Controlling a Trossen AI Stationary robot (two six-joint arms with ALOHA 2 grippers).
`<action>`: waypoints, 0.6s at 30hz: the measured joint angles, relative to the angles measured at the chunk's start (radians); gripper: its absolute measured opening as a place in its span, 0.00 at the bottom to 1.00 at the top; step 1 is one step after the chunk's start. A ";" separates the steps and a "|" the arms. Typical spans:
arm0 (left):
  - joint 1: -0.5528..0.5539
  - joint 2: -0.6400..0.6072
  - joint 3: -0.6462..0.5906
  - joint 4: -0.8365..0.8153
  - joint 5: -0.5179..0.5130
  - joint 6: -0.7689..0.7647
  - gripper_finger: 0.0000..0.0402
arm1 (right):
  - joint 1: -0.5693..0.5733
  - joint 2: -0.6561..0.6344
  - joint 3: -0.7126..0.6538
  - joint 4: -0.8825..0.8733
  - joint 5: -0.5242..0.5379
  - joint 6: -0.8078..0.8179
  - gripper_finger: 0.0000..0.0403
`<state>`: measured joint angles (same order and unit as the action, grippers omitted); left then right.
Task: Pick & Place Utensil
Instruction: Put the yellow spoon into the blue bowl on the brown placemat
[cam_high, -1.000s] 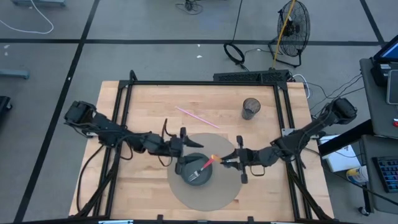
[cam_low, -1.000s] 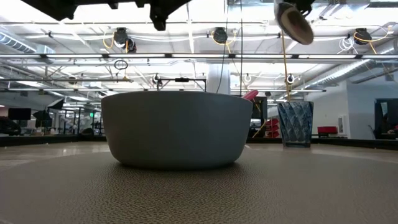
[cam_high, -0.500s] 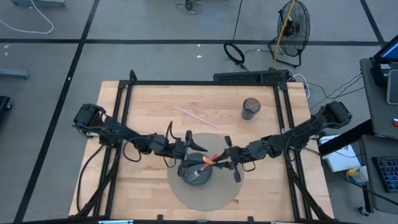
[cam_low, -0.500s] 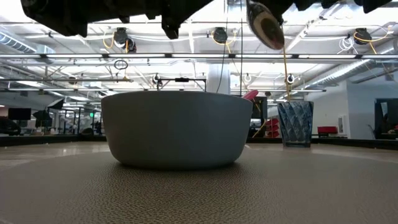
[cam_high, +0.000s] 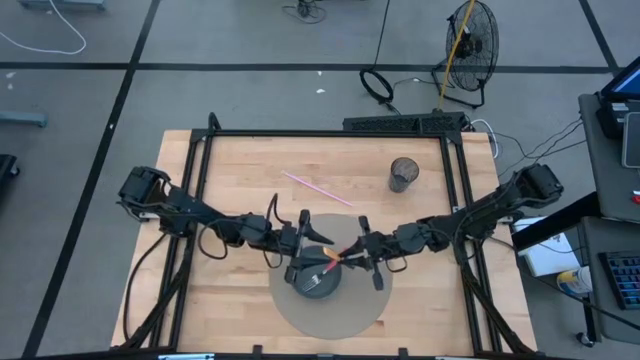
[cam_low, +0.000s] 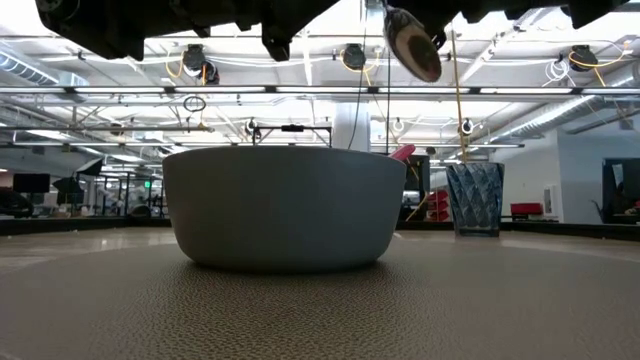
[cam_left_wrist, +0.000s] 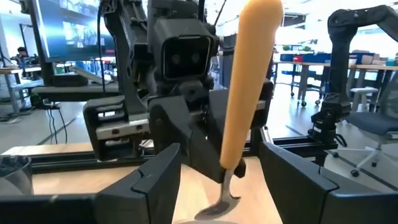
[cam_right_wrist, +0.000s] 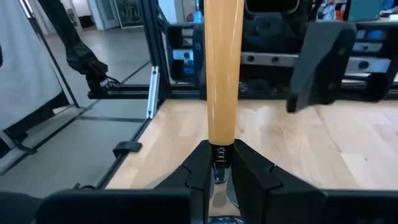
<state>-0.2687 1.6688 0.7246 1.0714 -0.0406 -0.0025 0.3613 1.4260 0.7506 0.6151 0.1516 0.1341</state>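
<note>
1. A gray bowl stands on a round gray mat near the front edge of the wooden table; in the low view the bowl fills the middle ground as a smooth, rounded shape.
2. The utensil is a spoon with a thick orange-yellow handle and a metal neck and head. A red-handled fork lies tilted over the bowl, tines down toward the bowl's inside and handle rising past the rim on the side toward the right arm.
3. The right gripper is just beside the bowl's rim and clenches the spoon: in the right wrist view its fingers are pinched on the metal neck just below the handle.
4. The left gripper hangs at the bowl's opposite rim, jaws spread wide and holding nothing. In the left wrist view its two dark fingers stand apart on either side of the spoon, not touching it.
5. Beyond the bowl, a thin pink straw lies flat on the wood.
6. Farther back from the bowl, toward the right arm's side, stands a dark ribbed cup; the low view shows it as a bluish faceted tumbler.
7. Past the table, behind the bowl, a floor fan stands on the gray floor.
</note>
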 joint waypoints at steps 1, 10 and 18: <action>0.000 0.000 0.000 0.002 0.009 0.000 0.56 | -0.001 0.005 0.000 0.001 -0.001 0.000 0.09; -0.002 0.000 0.000 0.011 0.024 -0.006 0.56 | -0.013 0.014 0.000 0.011 0.000 -0.005 0.09; -0.002 0.000 0.001 0.030 0.024 -0.002 0.56 | -0.016 0.016 0.000 0.016 0.001 -0.005 0.10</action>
<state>-0.2703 1.6688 0.7254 1.1016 -0.0166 -0.0047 0.3454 1.4417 0.7506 0.6310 0.1528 0.1295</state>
